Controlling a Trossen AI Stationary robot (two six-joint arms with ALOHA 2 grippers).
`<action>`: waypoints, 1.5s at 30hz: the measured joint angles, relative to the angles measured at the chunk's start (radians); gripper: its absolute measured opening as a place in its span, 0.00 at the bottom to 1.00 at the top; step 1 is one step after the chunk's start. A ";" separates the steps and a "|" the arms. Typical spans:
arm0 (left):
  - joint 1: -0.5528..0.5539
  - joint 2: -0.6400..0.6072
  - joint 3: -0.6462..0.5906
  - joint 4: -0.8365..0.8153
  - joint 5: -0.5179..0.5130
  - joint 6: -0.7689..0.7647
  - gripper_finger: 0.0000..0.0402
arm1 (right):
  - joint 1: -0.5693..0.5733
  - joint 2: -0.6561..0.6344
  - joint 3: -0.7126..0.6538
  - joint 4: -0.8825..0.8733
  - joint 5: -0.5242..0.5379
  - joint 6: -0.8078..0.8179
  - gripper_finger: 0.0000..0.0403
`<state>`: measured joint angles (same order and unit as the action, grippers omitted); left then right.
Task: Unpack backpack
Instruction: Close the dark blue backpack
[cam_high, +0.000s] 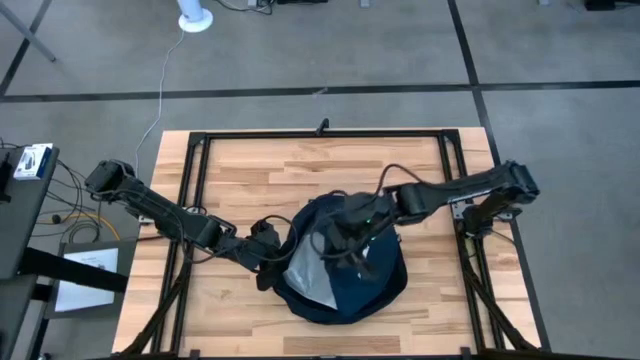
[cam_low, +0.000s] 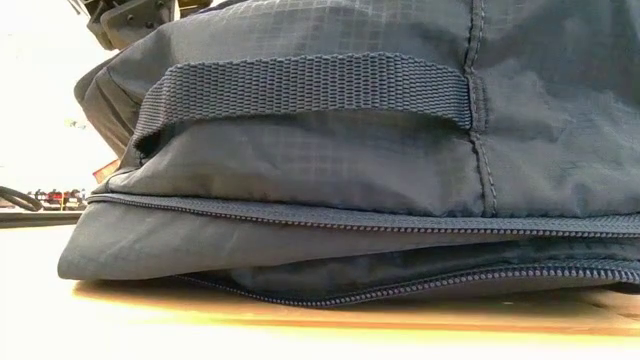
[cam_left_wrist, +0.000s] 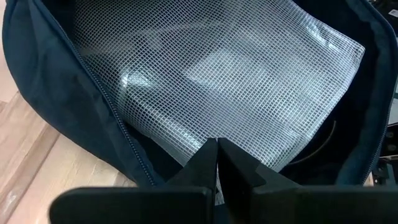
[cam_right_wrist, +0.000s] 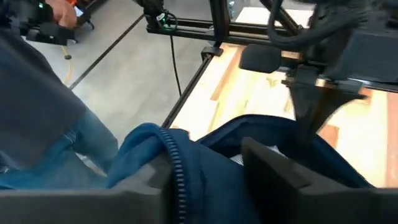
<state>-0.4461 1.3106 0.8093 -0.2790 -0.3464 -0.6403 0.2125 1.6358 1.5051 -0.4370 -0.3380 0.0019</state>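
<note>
The dark navy backpack (cam_high: 345, 285) lies on the wooden table with its main opening unzipped. It fills the low view, where its webbing handle (cam_low: 300, 90) faces the camera. Inside it lies a clear mesh pouch (cam_left_wrist: 236, 81), also seen from above (cam_high: 305, 268). My left gripper (cam_left_wrist: 217, 144) is shut and points down into the opening from the backpack's left rim (cam_high: 272, 252). My right gripper (cam_high: 345, 240) hovers over the top of the backpack, fingers apart (cam_right_wrist: 208, 168), with the raised flap between them. My left gripper's shut fingertips (cam_left_wrist: 214, 155) stand over the mesh pouch's near edge (cam_left_wrist: 186, 165); I cannot tell whether they touch it. My right gripper has the flap's zippered edge (cam_right_wrist: 177, 165) lying between its parted fingers (cam_right_wrist: 280, 168). The fabric bunches up over one finger and sits clear of the table.
The table's black frame rails (cam_high: 190, 160) run along its edges, and bare wood (cam_high: 320, 165) lies beyond the backpack. In the right wrist view a person in jeans (cam_right_wrist: 56, 137) stands off the table, and my left arm (cam_right_wrist: 317, 74) reaches in close by.
</note>
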 joint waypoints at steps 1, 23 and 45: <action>0.000 0.000 0.000 0.000 0.000 0.000 0.00 | 0.003 0.007 0.000 0.007 0.000 0.000 0.42; -0.028 0.000 0.000 0.001 0.000 0.064 0.00 | 0.022 -0.059 0.070 -0.161 0.143 0.315 0.75; -0.076 0.000 0.000 0.000 0.000 -0.025 0.00 | 0.060 -0.060 0.064 -0.147 0.049 0.234 0.76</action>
<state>-0.5220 1.3106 0.8089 -0.2787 -0.3462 -0.6652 0.2725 1.5761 1.5688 -0.5838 -0.2893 0.2354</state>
